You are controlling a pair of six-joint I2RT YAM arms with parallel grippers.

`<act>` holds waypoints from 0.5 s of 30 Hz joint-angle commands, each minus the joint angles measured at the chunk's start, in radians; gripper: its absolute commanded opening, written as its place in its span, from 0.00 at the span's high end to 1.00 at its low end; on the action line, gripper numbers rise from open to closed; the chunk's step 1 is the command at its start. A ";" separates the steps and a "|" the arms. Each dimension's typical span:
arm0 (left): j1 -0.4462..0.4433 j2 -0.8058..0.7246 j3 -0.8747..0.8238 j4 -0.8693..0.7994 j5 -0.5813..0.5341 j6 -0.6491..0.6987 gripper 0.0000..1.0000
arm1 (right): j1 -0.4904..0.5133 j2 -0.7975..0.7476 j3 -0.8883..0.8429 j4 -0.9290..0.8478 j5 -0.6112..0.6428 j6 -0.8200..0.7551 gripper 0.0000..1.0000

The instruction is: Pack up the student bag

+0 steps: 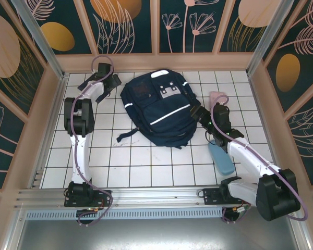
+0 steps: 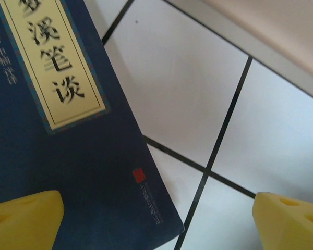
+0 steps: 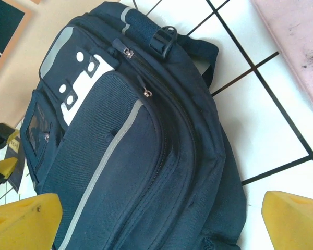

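The student bag (image 1: 159, 107), a large navy backpack with white stripes and a pale patch, lies flat on the tiled floor at the middle back. Its zippers look closed in the right wrist view, student bag (image 3: 135, 146). My right gripper (image 3: 159, 221) hovers open over the bag's right side, seen from above as right gripper (image 1: 197, 113). My left gripper (image 1: 113, 83) is to the left of the bag. In its wrist view the left gripper (image 2: 156, 224) stands open above the corner of a navy book (image 2: 68, 135) with a yellow label, not touching it.
A pink flat item (image 1: 218, 98) lies on the tiles right of the bag, also pink item (image 3: 297, 47). A light blue oblong object (image 1: 221, 156) lies under my right forearm. Wooden walls (image 1: 156, 61) close in the tiled floor on three sides.
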 commanded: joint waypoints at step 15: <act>0.006 -0.246 -0.447 0.022 0.192 -0.039 0.09 | -0.008 -0.142 0.022 -0.026 -0.026 0.028 0.02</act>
